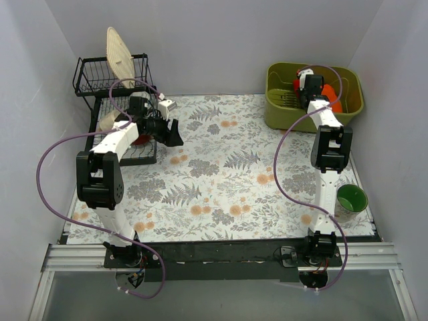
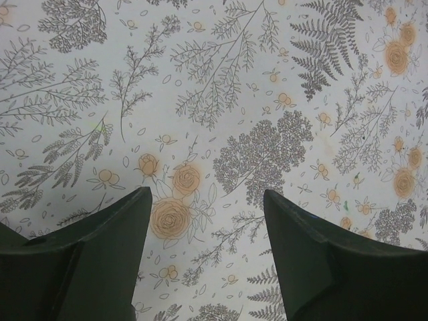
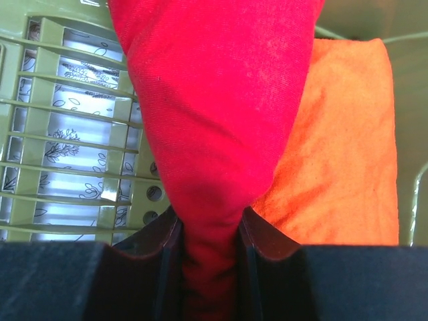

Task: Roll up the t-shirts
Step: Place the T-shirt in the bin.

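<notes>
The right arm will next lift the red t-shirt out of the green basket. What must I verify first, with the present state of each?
1. Grip: red t-shirt pinched by the right gripper: ok.
2. Stray fabric: orange cloth lies outside the jaws: ok.
3. Snagging: shirt free of the basket slats: cannot tell.
4. Other arm: left gripper open, holding nothing: ok.
5. Clearance: left gripper over the table, far from the basket: ok.

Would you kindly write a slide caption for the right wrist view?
Right fingers pinch the red t-shirt beside the orange cloth inside the green basket.
</notes>
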You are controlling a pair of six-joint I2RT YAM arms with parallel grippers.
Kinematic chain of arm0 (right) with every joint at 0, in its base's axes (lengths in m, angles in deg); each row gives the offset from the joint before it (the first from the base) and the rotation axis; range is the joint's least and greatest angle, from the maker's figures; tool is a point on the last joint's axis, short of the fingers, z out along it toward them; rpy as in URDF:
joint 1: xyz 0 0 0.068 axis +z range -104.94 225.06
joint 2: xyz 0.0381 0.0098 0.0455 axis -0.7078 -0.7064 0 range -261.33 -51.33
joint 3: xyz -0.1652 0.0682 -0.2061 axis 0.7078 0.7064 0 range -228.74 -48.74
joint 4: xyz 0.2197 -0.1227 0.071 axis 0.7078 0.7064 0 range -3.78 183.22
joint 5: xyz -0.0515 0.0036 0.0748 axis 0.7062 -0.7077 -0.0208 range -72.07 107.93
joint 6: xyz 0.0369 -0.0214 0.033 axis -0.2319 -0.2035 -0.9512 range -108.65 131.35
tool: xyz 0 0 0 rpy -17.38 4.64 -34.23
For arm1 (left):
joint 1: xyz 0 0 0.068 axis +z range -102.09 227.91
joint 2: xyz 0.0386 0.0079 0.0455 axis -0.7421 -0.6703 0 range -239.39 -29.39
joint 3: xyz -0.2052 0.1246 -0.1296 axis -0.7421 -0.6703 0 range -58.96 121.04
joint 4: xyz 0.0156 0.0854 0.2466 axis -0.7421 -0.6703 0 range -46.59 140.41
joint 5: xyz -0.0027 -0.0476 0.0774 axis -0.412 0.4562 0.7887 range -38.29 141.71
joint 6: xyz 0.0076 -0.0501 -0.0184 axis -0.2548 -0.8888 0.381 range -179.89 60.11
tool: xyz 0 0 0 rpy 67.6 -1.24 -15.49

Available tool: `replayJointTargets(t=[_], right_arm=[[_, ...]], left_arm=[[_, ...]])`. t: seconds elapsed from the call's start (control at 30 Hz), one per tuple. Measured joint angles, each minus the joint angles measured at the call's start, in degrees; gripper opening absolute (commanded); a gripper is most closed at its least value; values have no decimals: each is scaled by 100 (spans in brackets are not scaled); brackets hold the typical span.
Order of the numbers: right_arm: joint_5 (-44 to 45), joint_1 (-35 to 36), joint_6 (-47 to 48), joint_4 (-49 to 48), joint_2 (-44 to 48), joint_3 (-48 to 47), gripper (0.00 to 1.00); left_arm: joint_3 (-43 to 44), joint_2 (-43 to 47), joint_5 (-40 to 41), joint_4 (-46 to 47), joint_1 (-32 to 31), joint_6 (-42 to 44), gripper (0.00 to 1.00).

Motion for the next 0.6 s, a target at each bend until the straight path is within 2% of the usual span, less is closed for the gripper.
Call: replayJointTargets(t=[0.07, 0.1, 0.17, 0.2, 0.23, 0.4, 0.5, 0.53, 0.6], right_arm=[[7, -2, -76, 0, 2, 0, 48], [-35, -4, -114, 11, 13, 0, 64], [-131, -4, -212, 68, 79, 0, 81], [-188, -2, -229, 131, 142, 0, 96], [-232, 17, -236, 170, 229, 0, 99], [-341, 173, -120, -66, 1012, 107, 99], [-245, 492, -13, -573, 1775, 474, 98], [-223, 632, 2, -719, 2037, 599, 99], [-258, 925, 35, -975, 2496, 811, 99]], left_arm=[[-50, 7, -13, -42, 0, 7, 67], [-59, 7, -24, -66, 0, 13, 67], [-59, 9, -50, -81, 0, 24, 67], [-52, 9, -63, -81, 0, 24, 67], [-37, 9, -74, -79, 0, 24, 67], [385, 2, -144, -52, 0, -7, 70], [850, 2, -153, 98, 0, -85, 78], [1012, 2, -138, 160, 0, -133, 98], [1259, 7, -94, 345, 0, -232, 98]])
